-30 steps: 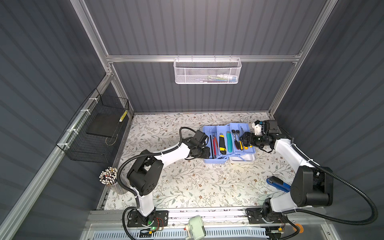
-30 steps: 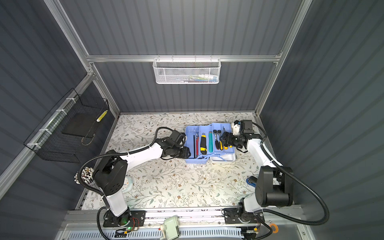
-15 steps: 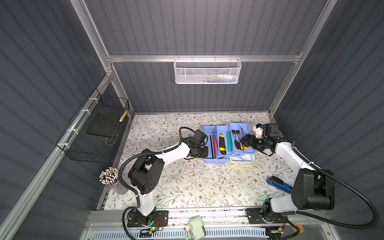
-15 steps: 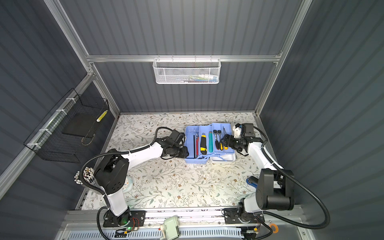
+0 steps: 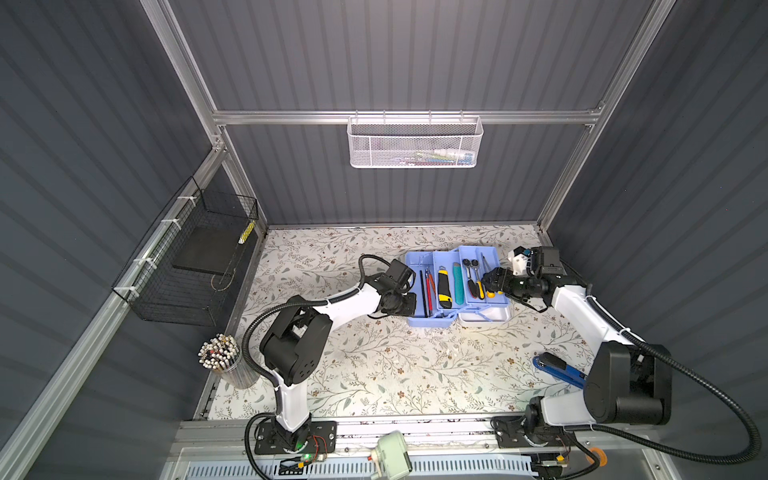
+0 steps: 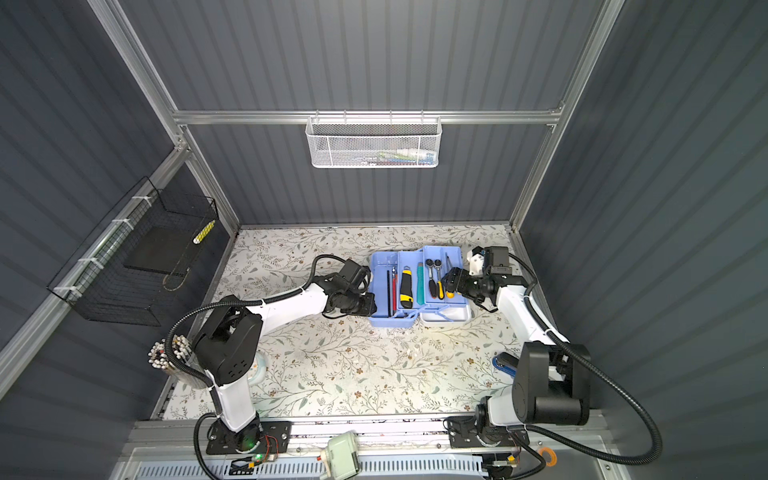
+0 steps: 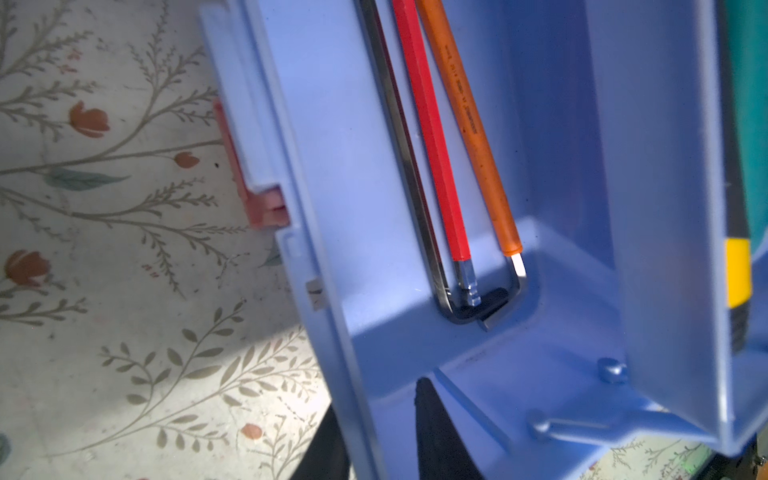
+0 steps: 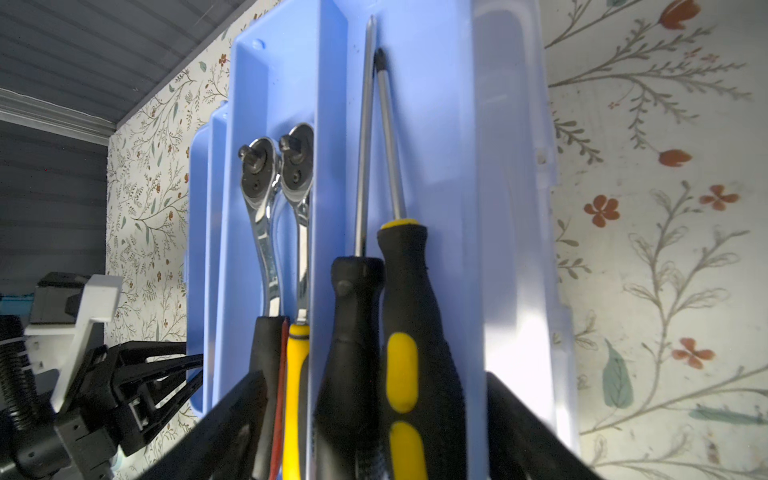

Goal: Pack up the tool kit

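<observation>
Two grippers are flanking the opened tool kit (image 5: pixel 415 266), which is sitting on the floral table (image 5: pixel 374 374) with its blue trays fanned out.

The left gripper (image 7: pixel 380 432) is straddling the side wall of the kit's base. One dark fingertip (image 7: pixel 432 424) is sitting inside the compartment and the other outside over the table, with the wall running between them. The jaws are standing narrow, but I cannot tell whether they are pressing the wall. Beyond the inner fingertip, a red hex key (image 7: pixel 428 124), an orange-sleeved key (image 7: pixel 465 116) and a dark steel key (image 7: pixel 399 124) are lying side by side along the compartment floor. Past the outer finger, the pink latch (image 7: pixel 266 208) is jutting from the wall.

The right gripper (image 8: pixel 374 415) is holding its jaws spread wide, one finger at each side of the upper tray (image 8: pixel 440 124). Whether they are touching the tray walls is unclear. Between those fingers, two ratchets (image 8: pixel 259 195) and a black and a black-yellow screwdriver (image 8: pixel 411 311) are lying with handles toward the gripper and tips pointing away.

In both top views, a yellow utility knife (image 5: pixel 444 284) (image 6: pixel 406 286) and a teal knife (image 5: pixel 458 284) (image 6: pixel 420 286) are lying in the middle tray, between the two grippers.
</observation>
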### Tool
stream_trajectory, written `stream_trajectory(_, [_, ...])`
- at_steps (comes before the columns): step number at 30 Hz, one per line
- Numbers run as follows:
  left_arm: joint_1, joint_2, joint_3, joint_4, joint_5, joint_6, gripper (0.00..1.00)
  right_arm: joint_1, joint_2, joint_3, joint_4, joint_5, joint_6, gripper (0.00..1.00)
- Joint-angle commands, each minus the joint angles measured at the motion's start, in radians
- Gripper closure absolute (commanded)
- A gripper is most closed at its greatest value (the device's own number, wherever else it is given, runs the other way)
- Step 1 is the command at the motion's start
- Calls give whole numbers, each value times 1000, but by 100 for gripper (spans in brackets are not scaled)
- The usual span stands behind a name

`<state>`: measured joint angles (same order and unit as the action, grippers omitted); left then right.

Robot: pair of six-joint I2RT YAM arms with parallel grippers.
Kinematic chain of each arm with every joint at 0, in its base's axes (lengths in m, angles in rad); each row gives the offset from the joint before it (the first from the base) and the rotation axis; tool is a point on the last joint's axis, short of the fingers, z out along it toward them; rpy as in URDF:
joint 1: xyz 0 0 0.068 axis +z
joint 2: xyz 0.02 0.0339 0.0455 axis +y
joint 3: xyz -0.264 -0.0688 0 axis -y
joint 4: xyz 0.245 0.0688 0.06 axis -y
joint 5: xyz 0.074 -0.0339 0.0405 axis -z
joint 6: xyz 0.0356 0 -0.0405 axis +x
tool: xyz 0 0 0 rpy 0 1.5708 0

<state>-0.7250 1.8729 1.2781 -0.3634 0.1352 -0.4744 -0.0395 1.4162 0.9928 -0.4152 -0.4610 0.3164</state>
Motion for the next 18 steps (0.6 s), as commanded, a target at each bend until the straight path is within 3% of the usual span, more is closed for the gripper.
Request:
stream_trajectory(1, [-8, 16, 38, 35, 58, -1, 73, 43, -47, 32, 22, -79, 28, 20])
stream_trajectory(9, [-15, 22, 44, 47, 65, -5, 73, 107, -36, 89, -18, -13, 36, 21])
stream_trajectory(18, [-17, 22, 54, 62, 71, -7, 72, 206, 13, 181, -92, 167, 55, 21])
